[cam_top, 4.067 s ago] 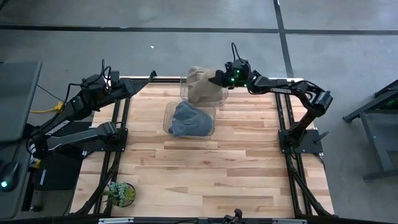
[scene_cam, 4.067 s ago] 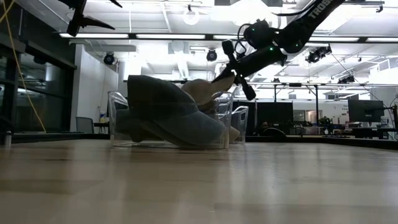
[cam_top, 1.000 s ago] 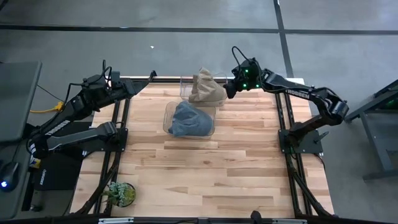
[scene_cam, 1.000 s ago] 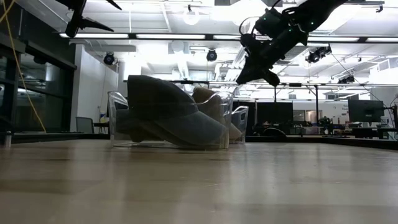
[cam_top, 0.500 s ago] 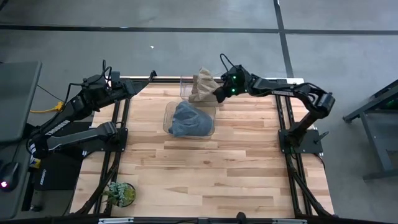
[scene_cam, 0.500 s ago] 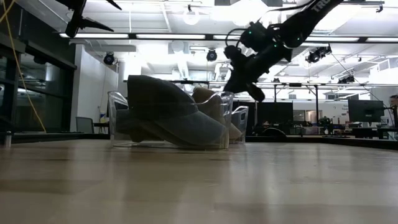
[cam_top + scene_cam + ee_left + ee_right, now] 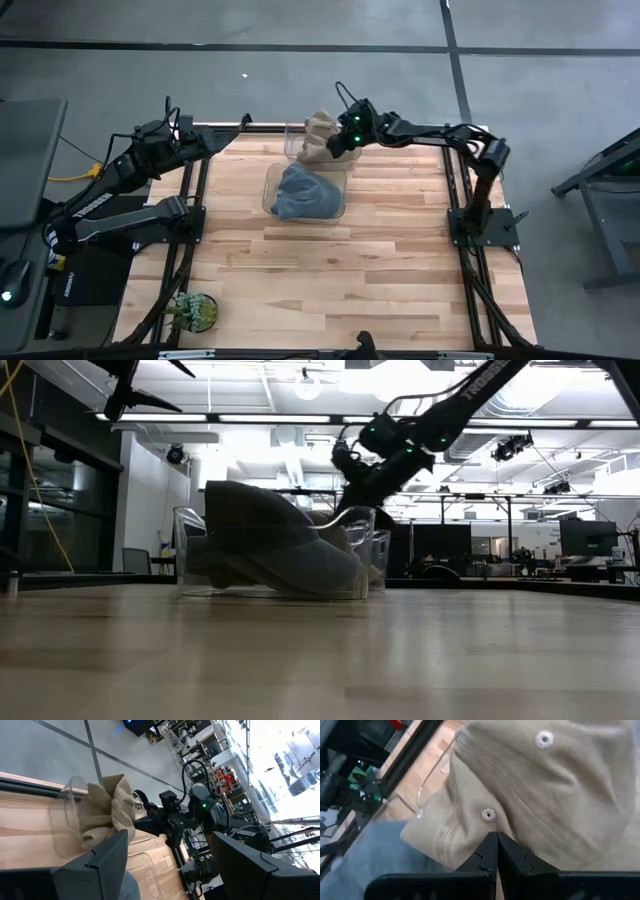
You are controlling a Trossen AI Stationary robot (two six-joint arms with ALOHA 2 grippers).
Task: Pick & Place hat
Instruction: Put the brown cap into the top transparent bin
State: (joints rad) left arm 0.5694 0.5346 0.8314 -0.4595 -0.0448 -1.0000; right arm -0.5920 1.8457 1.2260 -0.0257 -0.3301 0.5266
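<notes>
closed jaws of the right gripper (image 7: 495, 851) press against the tan hat (image 7: 540, 795).

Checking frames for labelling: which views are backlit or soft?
Low view: bright ceiling lights silhouette the right end effector and the dark cap in the clear plastic bin. Right wrist view: tan fabric cap fills the frame, slightly soft. High view: evenly lit.

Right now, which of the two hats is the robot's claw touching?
The tan hat in the far clear bin, with the right gripper pressed against it. The blue-grey hat in the nearer bin lies untouched.
</notes>
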